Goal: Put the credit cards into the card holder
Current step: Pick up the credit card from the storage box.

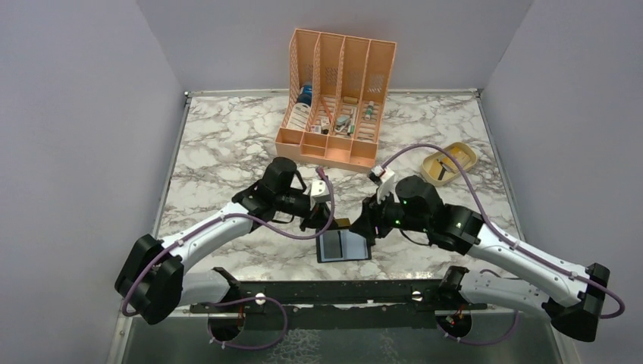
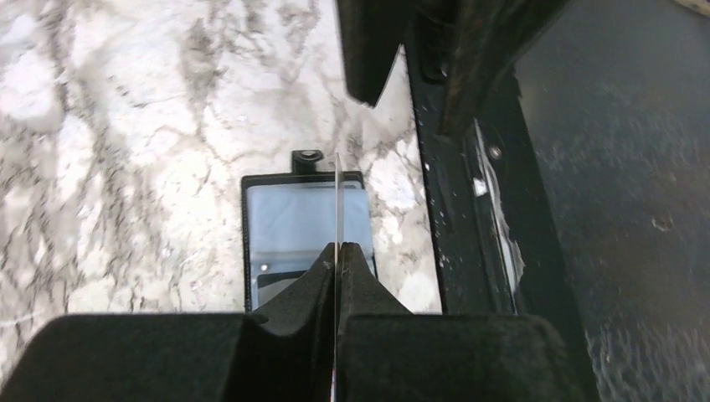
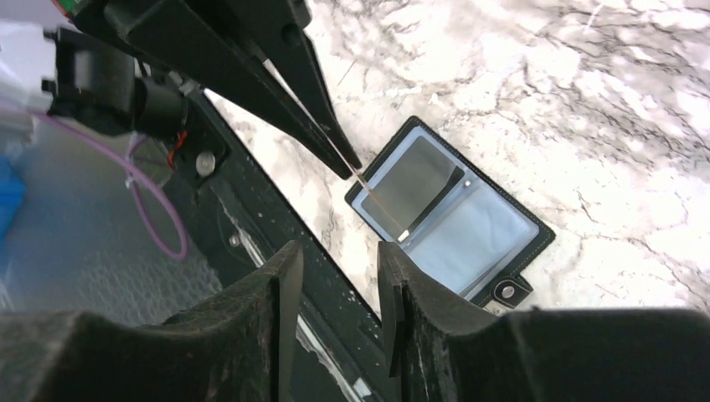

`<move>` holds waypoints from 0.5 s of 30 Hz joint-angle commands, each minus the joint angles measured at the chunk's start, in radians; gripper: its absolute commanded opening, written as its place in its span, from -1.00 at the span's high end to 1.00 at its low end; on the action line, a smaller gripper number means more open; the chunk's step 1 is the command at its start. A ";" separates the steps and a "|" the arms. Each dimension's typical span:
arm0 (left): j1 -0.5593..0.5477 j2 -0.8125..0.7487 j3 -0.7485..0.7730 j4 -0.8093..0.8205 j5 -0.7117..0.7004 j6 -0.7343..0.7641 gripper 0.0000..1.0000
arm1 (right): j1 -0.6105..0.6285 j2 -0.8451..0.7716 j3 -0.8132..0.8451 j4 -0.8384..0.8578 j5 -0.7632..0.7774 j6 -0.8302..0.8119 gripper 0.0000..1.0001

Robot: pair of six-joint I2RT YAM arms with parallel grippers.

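Note:
The card holder (image 1: 345, 246) lies open and flat near the table's front edge, grey pockets up. It also shows in the left wrist view (image 2: 285, 222) and in the right wrist view (image 3: 477, 226), where its snap tab (image 3: 506, 291) points outward. My left gripper (image 2: 339, 247) is shut on a thin credit card (image 2: 336, 197), seen edge-on well above the holder. In the right wrist view the card's lower end (image 3: 381, 205) is in the air, in front of the pocket that shows a dark rectangle (image 3: 414, 184). My right gripper (image 3: 335, 251) is open and empty, beside the holder's right side (image 1: 365, 227).
A tall orange slotted organizer (image 1: 334, 98) stands at the back centre. A beige oval dish (image 1: 462, 155) at the right holds a dark tool (image 1: 442, 171). A black mounting bar (image 1: 334, 292) runs along the front edge, close to the holder.

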 commanded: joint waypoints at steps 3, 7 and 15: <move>-0.004 -0.124 -0.140 0.414 -0.237 -0.500 1.00 | 0.002 -0.125 -0.088 0.136 0.158 0.265 0.08; -0.005 -0.202 -0.209 0.544 -0.348 -0.776 1.00 | 0.003 -0.229 -0.213 0.355 0.145 0.431 -0.08; -0.013 -0.321 -0.272 0.643 -0.444 -1.087 1.00 | 0.003 -0.226 -0.329 0.625 0.157 0.584 -0.08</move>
